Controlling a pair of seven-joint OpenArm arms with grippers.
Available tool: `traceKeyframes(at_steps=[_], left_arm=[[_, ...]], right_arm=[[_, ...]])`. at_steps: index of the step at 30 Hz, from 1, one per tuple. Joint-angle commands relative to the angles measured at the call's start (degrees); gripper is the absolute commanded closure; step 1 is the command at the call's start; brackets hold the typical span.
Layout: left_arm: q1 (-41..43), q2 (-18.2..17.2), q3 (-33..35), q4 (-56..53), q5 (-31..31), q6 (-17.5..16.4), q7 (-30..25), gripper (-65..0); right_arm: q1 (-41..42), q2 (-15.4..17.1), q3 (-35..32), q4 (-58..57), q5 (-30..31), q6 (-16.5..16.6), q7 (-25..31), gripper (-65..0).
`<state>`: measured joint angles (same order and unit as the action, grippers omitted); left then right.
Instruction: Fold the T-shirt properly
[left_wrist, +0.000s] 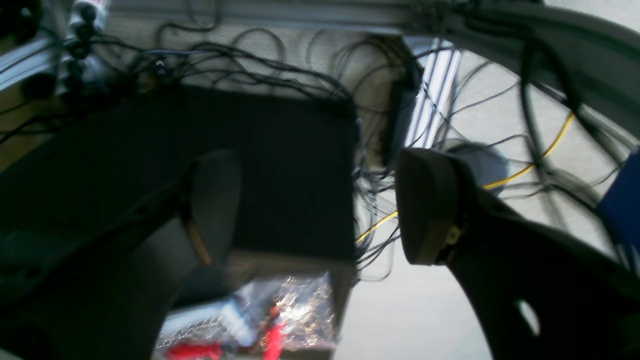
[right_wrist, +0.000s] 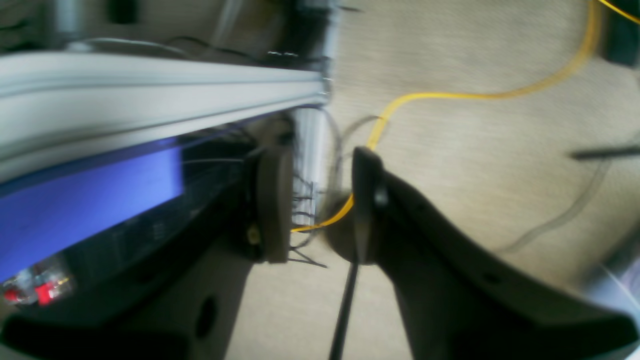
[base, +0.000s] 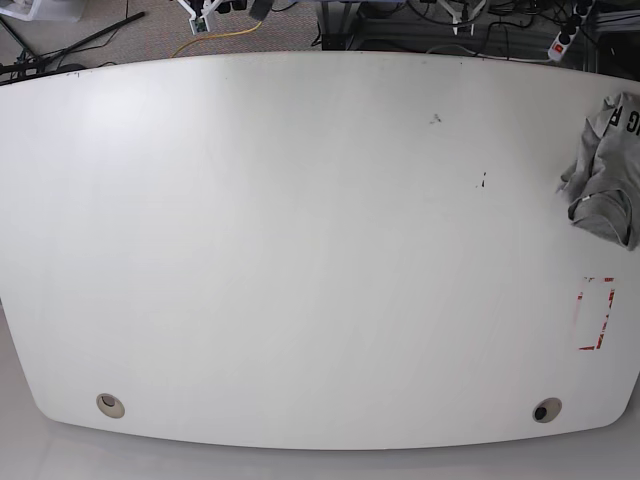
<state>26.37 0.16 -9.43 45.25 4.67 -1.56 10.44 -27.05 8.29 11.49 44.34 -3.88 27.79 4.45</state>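
Observation:
The heather-grey T-shirt (base: 610, 170) lies crumpled in a heap at the far right edge of the white table (base: 300, 250), with part of its black lettering showing. Neither arm shows in the base view. My left gripper (left_wrist: 320, 210) is open and empty, held off the table and facing a tangle of cables. My right gripper (right_wrist: 320, 205) is open and empty, with carpet and a yellow cable behind it. Both wrist views are blurred, and the T-shirt shows in neither.
A red tape rectangle (base: 596, 313) is marked on the table below the shirt. Two cable holes (base: 111, 405) (base: 546, 410) sit near the front edge. A dark box (left_wrist: 280, 170), an aluminium frame (right_wrist: 150, 95) and a yellow cable (right_wrist: 450, 95) lie beyond the table.

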Motion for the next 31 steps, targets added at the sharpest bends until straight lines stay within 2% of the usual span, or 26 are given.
traceKeyframes(at_steps=[1, 6, 16, 23, 31], left_arm=[[-2.59, 0.06, -0.02, -5.56, -0.05, 0.02, 0.42, -44.2], [-10.33, 0.06, -0.02, -17.34, 0.04, 0.20, 0.33, -44.2], [-17.18, -0.30, -0.02, -29.83, 0.04, 0.29, -4.33, -44.2], [-18.77, -1.70, -0.02, -32.90, 0.04, 3.36, -6.70, -44.2], [-18.85, -2.67, -0.02, -32.90, 0.12, 3.45, -6.70, -44.3]], right_arm=[[1.16, 0.63, -0.01, -2.97, -0.65, -0.49, 0.43, -18.7], [6.70, 0.63, -0.01, -10.53, -2.76, -1.55, 0.43, -18.9], [15.66, 0.63, -0.01, -22.58, -4.78, -5.42, 0.43, -19.0], [18.04, 0.45, -0.01, -25.04, -4.78, -6.12, 0.17, -19.2], [18.04, 0.45, -0.10, -25.04, -4.78, -6.74, 0.17, -19.2]])
